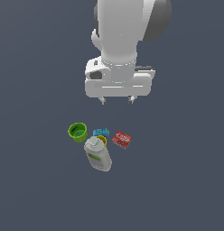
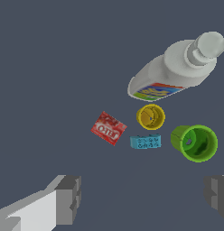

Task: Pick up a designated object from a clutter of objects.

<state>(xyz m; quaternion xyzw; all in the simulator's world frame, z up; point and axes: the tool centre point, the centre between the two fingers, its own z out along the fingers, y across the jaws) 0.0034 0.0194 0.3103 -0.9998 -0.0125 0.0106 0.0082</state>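
The designated object, a small flat red box with white lettering, lies flat at the exterior view's right end of the clutter. Beside it sit a small blue block, a yellow piece, a green cup and a white bottle standing upright. My gripper hangs well above the clutter, open and holding nothing. Its two fingers stand wide apart in the wrist view.
All items rest on a plain dark grey-blue surface. The white arm fills the upper middle of the exterior view.
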